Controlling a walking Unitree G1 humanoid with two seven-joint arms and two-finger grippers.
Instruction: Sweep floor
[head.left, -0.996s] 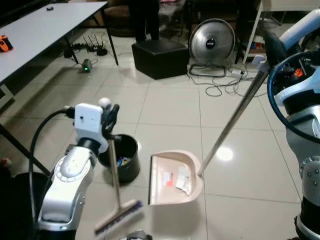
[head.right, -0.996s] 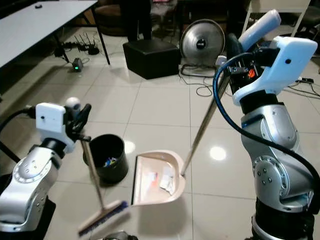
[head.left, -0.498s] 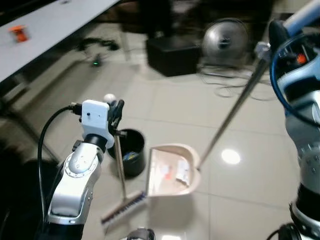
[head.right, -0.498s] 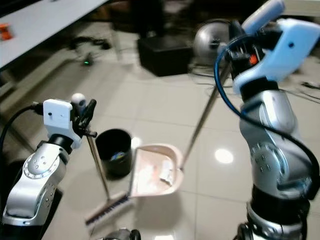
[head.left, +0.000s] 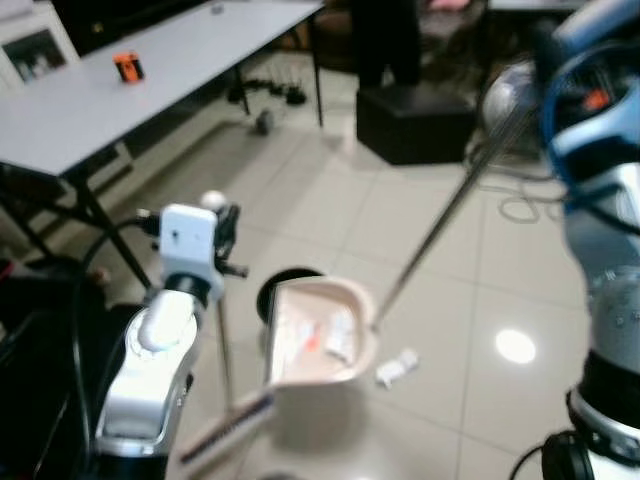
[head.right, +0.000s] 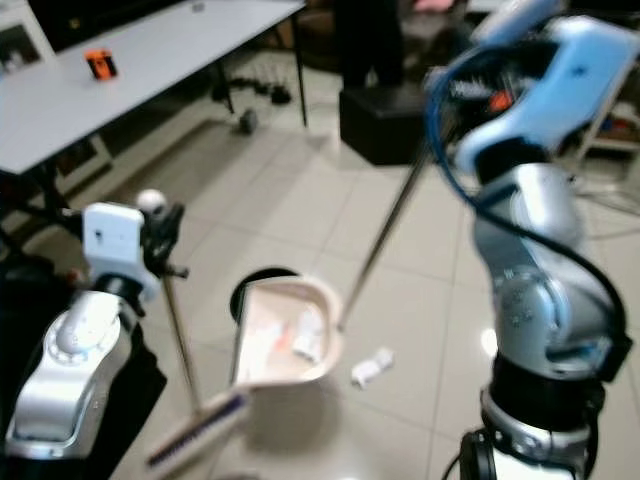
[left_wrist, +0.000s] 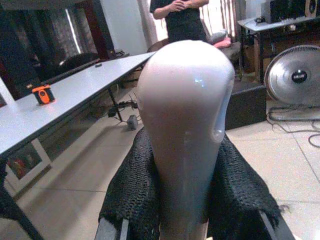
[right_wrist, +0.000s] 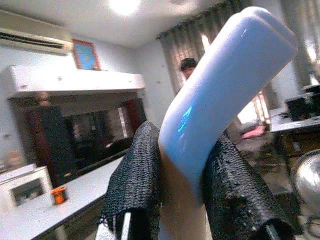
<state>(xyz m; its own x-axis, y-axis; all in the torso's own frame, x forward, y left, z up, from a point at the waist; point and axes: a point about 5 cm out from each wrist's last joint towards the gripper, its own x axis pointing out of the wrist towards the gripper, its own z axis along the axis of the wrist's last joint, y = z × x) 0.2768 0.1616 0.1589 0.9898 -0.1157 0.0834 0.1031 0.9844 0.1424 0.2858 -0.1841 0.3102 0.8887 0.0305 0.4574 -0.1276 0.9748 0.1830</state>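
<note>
Since a second ago, the dustpan (head.left: 318, 335) had been lifted and carried toward the black bin (head.left: 280, 292), and it now hung tilted over the bin's rim. One scrap of paper (head.left: 397, 367) lay on the floor (head.left: 430, 290) just beside the dustpan.

From the left eye, the left gripper (head.left: 222, 232) held the thin broom handle (head.left: 222, 340) upright next to the bin, with the broom head (head.left: 225, 432) low and near the dustpan. Bits of paper and a small red piece sat inside the dustpan. What was inside the bin was hidden by the dustpan.

From the right eye, the right gripper (head.right: 452, 92) was high above the bin and blurred, holding the long dustpan pole (head.right: 385, 232). An orange thing (head.right: 99, 62) sat on the tabletop (head.right: 150, 60), well away from the bin.

From the left wrist, the fingers (left_wrist: 127, 192) were closed tight on the broom's pale rounded top (left_wrist: 184, 120).

From the right wrist, the fingers (right_wrist: 132, 175) were closed tight around the pole's blue grip (right_wrist: 220, 95).

I think the sweeping was mostly done. The dustpan looked ready to be tipped into the bin, and the loose scrap was left to sweep.
</note>
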